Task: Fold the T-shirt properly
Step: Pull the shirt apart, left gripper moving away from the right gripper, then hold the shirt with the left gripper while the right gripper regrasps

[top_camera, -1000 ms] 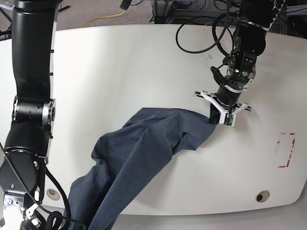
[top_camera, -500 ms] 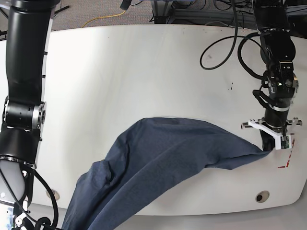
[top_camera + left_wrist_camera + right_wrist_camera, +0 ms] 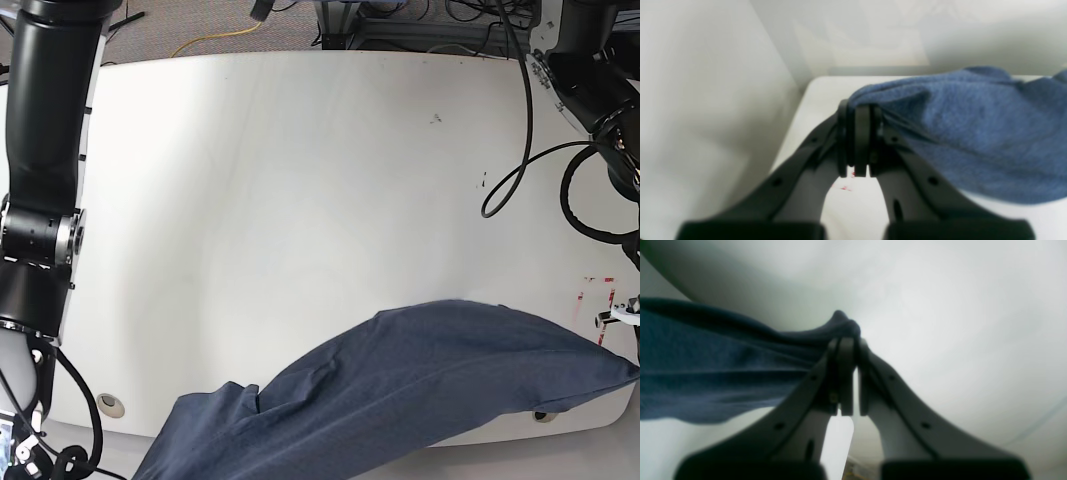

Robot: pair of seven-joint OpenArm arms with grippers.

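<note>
1. The left gripper [image 3: 862,140] is clamped tight on a bunched edge of the T-shirt [image 3: 973,133], its jaws pressed together with blue cloth spilling out to one side. The right gripper [image 3: 848,376] likewise pinches a dark fold of the T-shirt [image 3: 723,373], its jaws nearly closed around the fabric.
2. The white table [image 3: 300,200] fills the base view; the T-shirt [image 3: 420,390] hangs stretched in a long band above its near edge, from the lower left corner to the right edge, where it comes to a point.
3. The base view shows most of the cloth and the red tape marks [image 3: 590,295] on the table near its right end, but neither set of fingertips. Only the wrist views show the pinches, and each shows just a small part of the shirt.
4. The black cable [image 3: 520,150] loops over the table's right side; two small round holes [image 3: 112,405] sit near the front edge.
5. Compared with half a second ago, the left arm has carried its corner farther toward the table's right front corner, out of the base view, and the cloth is pulled longer and flatter, held up above the table.
</note>
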